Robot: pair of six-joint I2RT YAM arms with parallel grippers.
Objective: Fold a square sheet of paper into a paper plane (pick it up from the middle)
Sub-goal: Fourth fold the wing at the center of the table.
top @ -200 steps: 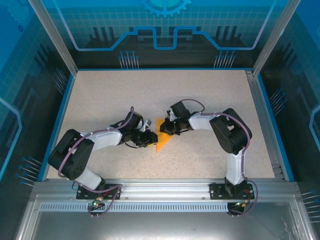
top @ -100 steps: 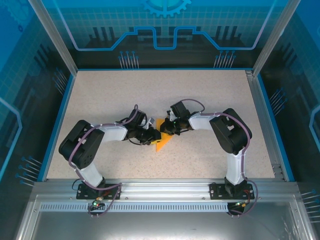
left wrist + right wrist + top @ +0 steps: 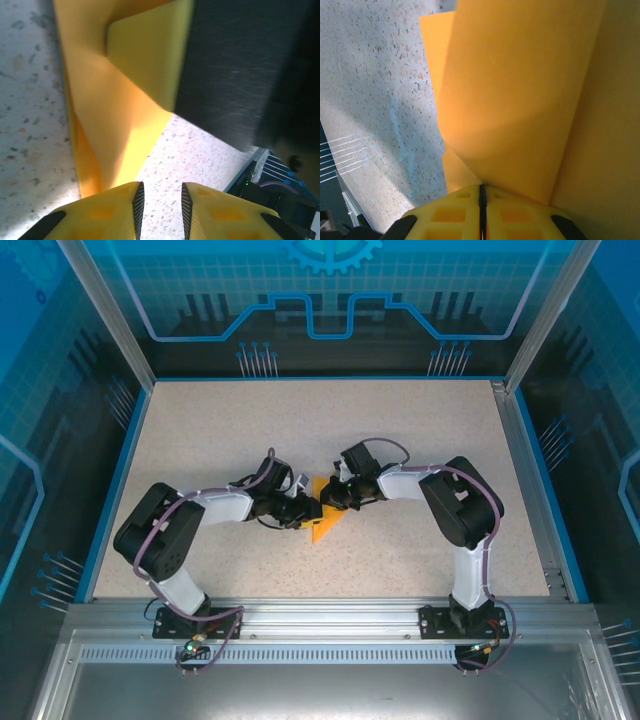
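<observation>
**Two arms at a fold in the square sheet of paper [image 3: 325, 522]**

Near the middle of the table [image 3: 420, 430], slightly toward its near edge, the orange sheet lies creased into a triangular shape. Part of it lifts off the surface. The right gripper [image 3: 481, 192] is clenched on the paper, pads pressed together with the sheet emerging between them. The left gripper [image 3: 160, 192] sits just beside the fold. Its jaws are slightly parted and hold nothing, with bare table showing through the gap. To fold well, the right should probably hold the sheet steady while the left presses the lifted part flat along the crease, slowly, so the thin paper neither skews nor tears.
</observation>
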